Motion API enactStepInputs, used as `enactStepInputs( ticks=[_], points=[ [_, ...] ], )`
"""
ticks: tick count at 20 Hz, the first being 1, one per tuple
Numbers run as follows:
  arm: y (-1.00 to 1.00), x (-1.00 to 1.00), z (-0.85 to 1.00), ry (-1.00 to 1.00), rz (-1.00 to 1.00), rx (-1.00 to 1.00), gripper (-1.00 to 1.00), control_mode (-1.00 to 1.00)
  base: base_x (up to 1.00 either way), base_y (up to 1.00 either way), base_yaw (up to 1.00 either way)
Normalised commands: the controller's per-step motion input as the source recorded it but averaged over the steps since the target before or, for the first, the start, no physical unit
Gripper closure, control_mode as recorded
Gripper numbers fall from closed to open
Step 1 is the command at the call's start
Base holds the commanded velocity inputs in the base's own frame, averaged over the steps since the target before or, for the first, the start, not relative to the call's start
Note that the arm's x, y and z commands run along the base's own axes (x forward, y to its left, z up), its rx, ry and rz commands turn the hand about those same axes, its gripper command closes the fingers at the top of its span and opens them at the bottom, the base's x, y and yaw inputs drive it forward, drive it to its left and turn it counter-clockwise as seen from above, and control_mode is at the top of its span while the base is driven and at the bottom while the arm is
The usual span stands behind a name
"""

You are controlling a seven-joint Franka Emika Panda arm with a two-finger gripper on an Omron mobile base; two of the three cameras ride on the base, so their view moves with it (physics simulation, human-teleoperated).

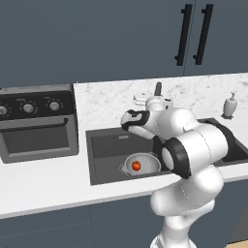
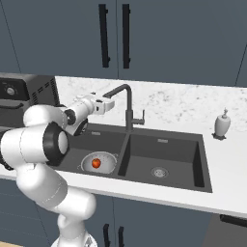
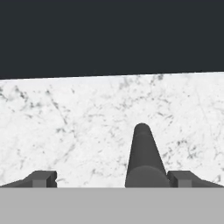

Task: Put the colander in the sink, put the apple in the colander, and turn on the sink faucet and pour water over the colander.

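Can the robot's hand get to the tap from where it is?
Probably yes. The gripper hangs open beside the sink faucet, up near its curved spout, and nothing stands between them. In the hand view the spout rises between the fingertips.

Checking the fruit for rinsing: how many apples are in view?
1. The apple lies in the colander, which sits in the sink's left basin. Others could hide behind the arm.

We are in a kitchen. We see a double-basin sink [image 2: 185, 144] in a marble countertop [image 2: 193, 106], an oven [image 1: 36, 126], and dark cabinets [image 2: 169, 38].
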Motion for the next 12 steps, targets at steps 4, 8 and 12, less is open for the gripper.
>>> enactStepInputs(
  ticks=[4, 8, 12],
  points=[
    [0.09, 0.00, 0.00, 0.00, -0.01, 0.00, -1.00, -1.00, 0.00, 0.00, 0.00],
    [0.09, 0.00, 0.00, 0.00, -0.01, 0.00, -1.00, -1.00, 0.00, 0.00, 0.00],
    [0.14, 0.00, 0.00, 0.00, -0.01, 0.00, -1.00, -1.00, 0.00, 0.00, 0.00]
  ],
)
